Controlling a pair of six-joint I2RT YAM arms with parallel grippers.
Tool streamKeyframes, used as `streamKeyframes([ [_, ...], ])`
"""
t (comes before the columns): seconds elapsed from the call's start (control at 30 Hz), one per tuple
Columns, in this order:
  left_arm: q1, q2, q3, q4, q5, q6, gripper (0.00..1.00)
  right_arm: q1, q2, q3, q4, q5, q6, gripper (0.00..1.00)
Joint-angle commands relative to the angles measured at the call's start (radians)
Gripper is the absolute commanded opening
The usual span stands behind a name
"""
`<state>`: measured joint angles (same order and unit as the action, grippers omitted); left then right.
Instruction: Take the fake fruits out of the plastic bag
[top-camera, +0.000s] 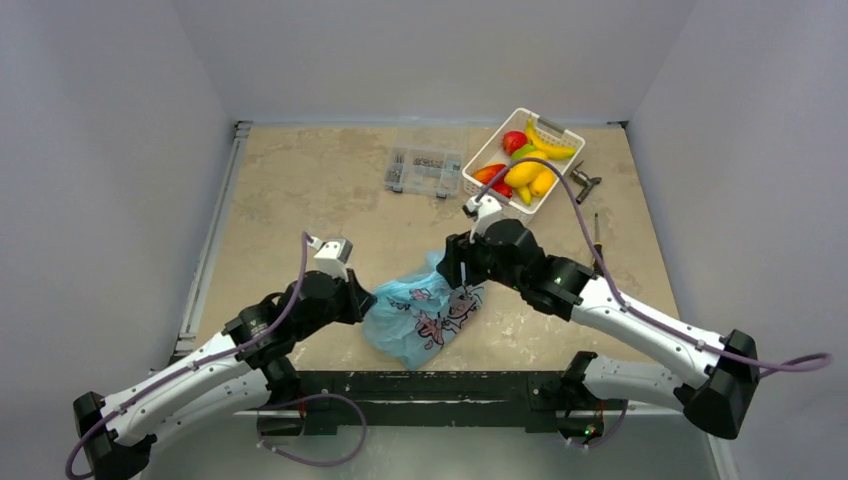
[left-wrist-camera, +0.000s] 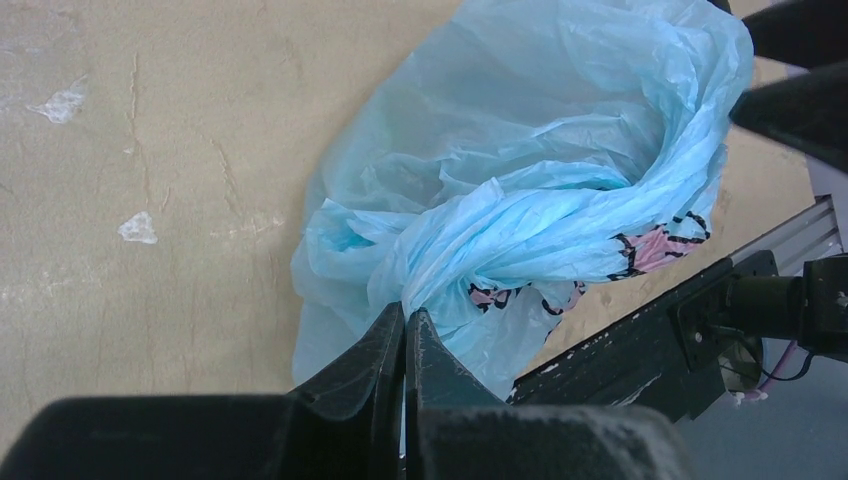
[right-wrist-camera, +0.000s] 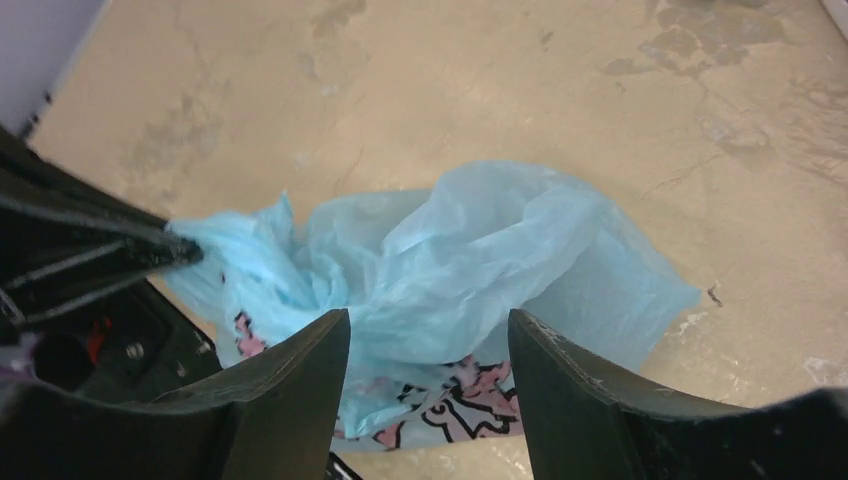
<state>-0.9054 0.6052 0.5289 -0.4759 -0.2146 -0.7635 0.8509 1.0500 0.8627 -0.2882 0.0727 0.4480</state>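
Where the counter meets its near edge, the plastic bag lies crumpled between the two arms, with its pink-and-black print showing on the side toward the front rail. The left tool comes in low from the bag's left side with its fingers pressed together on a twisted rope of blue film, so it is pinching the bag itself. The right tool hangs just over the bag's far right part with its fingers spread wide apart, one on each side of a puffed fold, and nothing is between them. Thin, wrinkled film billows up between the two tools. The fake fruits cannot be made out through its folds in any view. Farther back, well apart from the bag, a clear compartment box sits flat on the counter. Just to its right, toward the far corner, a white basket holds a banana, yellow-orange mangoes and a red fruit.
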Motion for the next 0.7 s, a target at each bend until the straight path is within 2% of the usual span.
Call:
streamKeyframes([
  [0.0,0.002,0.006,0.066,0.015,0.000,0.030,0.00,0.159,0.044,0.111,-0.111,0.185,-0.197,0.61],
  [0.13,0.002,0.007,0.073,-0.001,0.003,0.030,0.00,0.330,0.092,0.148,-0.051,0.255,-0.322,0.66],
  [0.23,0.002,-0.001,0.068,-0.005,0.014,0.022,0.00,0.442,0.177,0.209,-0.068,0.348,-0.395,0.71],
  [0.43,0.002,-0.004,0.079,-0.018,0.021,0.029,0.00,0.511,0.359,0.308,-0.167,0.530,-0.414,0.74],
  [0.67,0.001,-0.010,0.090,-0.036,0.026,0.030,0.00,0.566,0.374,0.274,-0.140,0.422,-0.486,0.82],
])
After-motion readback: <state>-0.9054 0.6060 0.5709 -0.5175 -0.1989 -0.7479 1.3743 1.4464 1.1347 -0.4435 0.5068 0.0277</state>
